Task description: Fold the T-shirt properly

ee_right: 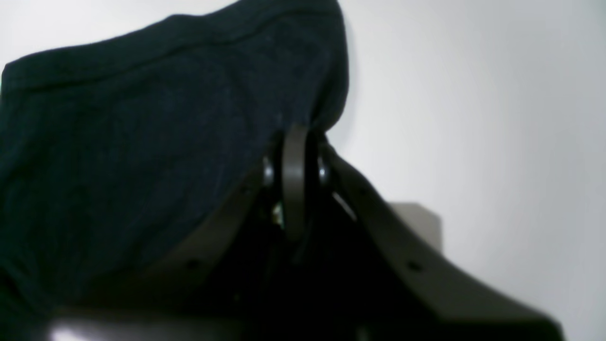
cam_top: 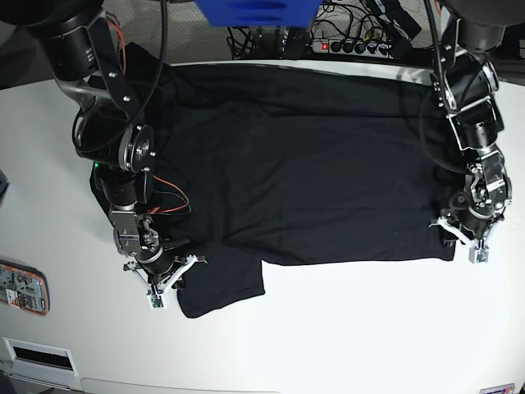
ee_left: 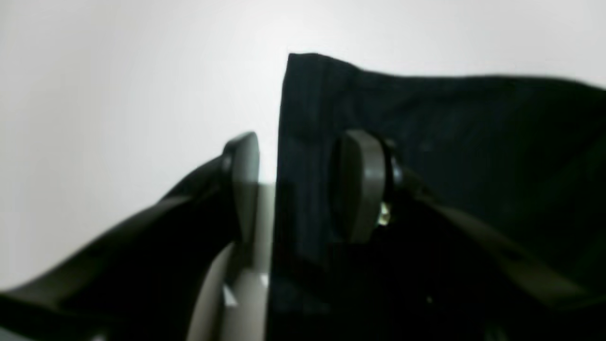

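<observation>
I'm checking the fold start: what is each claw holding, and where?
The right claw is shut on the T-shirt at a sleeve edge. The left claw straddles the shirt's side edge, open, holding nothing.

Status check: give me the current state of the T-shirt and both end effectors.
T-shirt: spread flat on the table, one sleeve sticking out at the near edge.
Left end effector: open, fingers astride the shirt's edge.
Right end effector: shut on the T-shirt's corner.

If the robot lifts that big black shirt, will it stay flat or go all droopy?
Probably droopy: the T-shirt lies limp with soft wrinkles, and a corner already folds over near the right gripper. It looks thin, so likely light.
</observation>
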